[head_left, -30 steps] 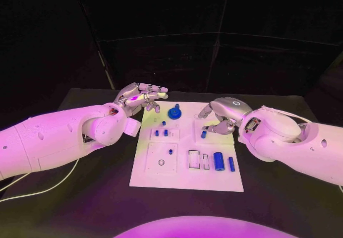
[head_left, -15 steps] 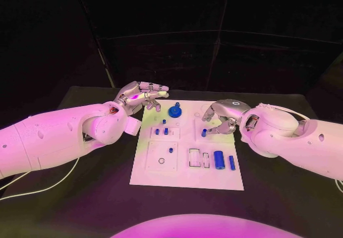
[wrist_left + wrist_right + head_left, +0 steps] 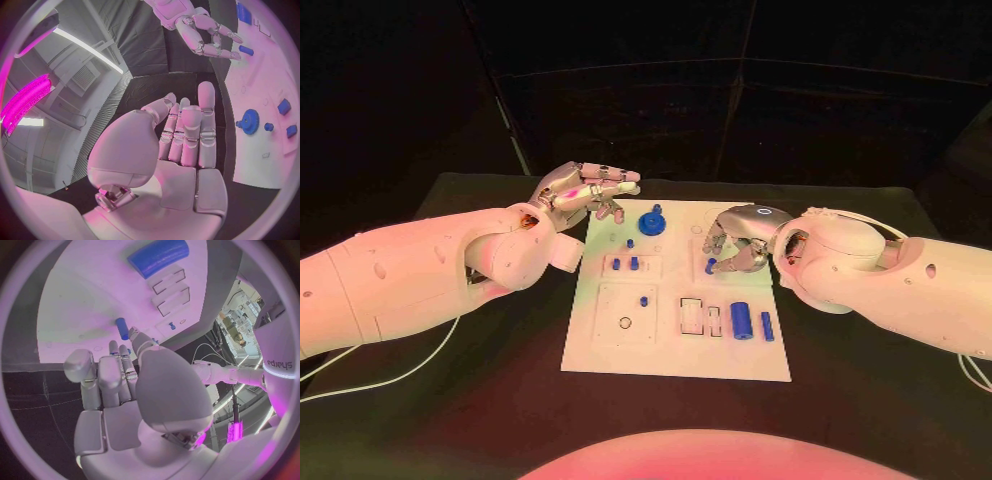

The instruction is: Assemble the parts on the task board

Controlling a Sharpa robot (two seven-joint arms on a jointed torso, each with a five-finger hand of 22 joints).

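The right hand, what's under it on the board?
Under the right hand a small blue peg stands at its fingertips on the task board. Whether the fingers grip it cannot be told; the board beneath the palm is covered.

Black curtain [image 3: 733,110] hanging behind the black table [image 3: 488,400] (folds catching faint light); a ceiling light strip [image 3: 87,47] glowing overhead.

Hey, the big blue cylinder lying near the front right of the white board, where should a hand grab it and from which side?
Probably from above: the big blue cylinder lies flat on the task board, long axis running front to back, so fingers could close across its middle on the two rounded sides. A thinner blue pin lies close on its right, leaving little room there.
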